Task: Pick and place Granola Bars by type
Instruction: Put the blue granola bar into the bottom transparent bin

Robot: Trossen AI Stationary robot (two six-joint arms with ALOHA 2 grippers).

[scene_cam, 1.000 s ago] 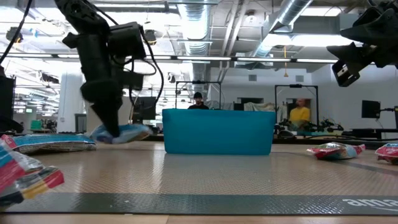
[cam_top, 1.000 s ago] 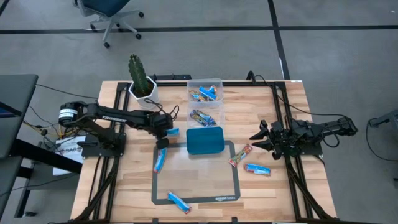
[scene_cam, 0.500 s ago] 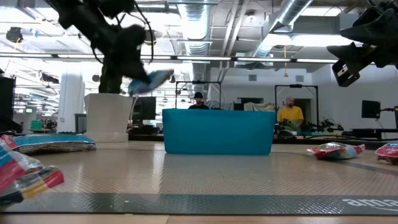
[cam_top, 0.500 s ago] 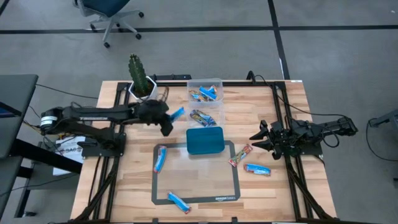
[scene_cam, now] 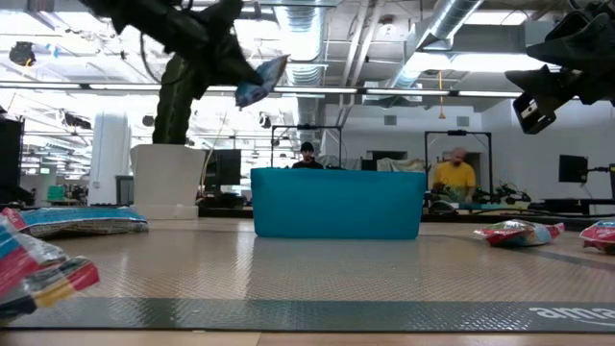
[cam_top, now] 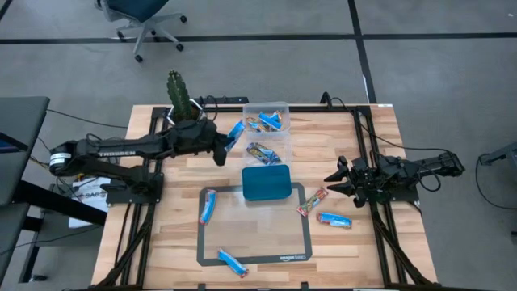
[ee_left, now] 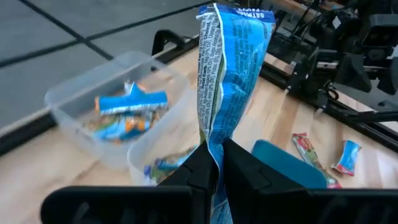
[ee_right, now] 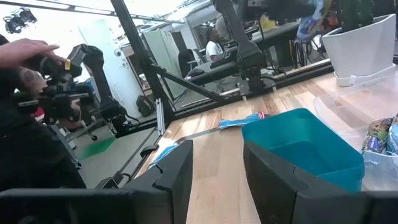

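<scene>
High view: blue bar (cam_top: 235,131) is pinched in left claw (cam_top: 224,142), bins (cam_top: 267,133) just beyond; right claw (cam_top: 338,179) is spread, parked well apart.

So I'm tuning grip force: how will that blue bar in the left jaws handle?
The blue bar, pinched at one end by the left gripper, stands unsupported, so probably light and fairly stiff. Its crinkled, glossy wrapper may slip.

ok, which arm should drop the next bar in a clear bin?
Left. Its gripper already holds a blue granola bar right beside the clear bins; the right gripper waits, open and empty, at the table's right edge.
</scene>
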